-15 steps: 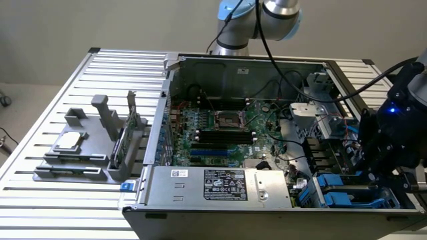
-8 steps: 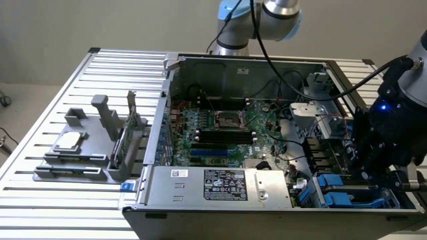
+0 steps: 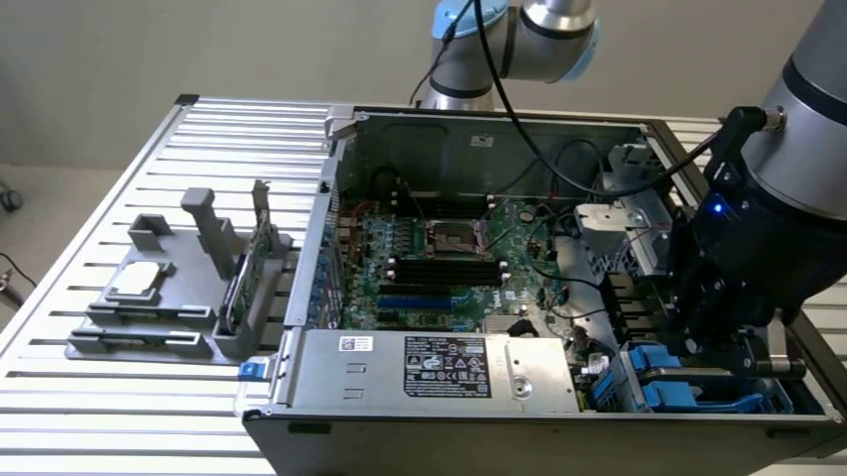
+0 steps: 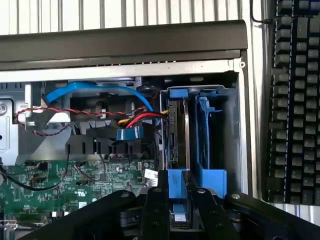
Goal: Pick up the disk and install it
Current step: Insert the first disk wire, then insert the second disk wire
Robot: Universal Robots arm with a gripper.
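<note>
Gripping disk (image 4: 176,132) edge-on in bay, fingers (image 4: 159,210) clamp its blue bracket; cables (image 4: 135,119), empty blue bracket (image 4: 209,135) alongside.

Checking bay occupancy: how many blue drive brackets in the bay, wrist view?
2. One blue bracket holds the disk, seated edge-on and in line with the hand. The second blue bracket stands beside it, toward the case wall. Others may be hidden.

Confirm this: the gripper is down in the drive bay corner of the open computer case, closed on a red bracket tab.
Wrong in one respect: the tab is blue, not red. The wrist view shows the gripper closed on a blue bracket tab of the disk, which stands in the drive bay. The exterior view places the gripper in that corner of the computer case.
</note>
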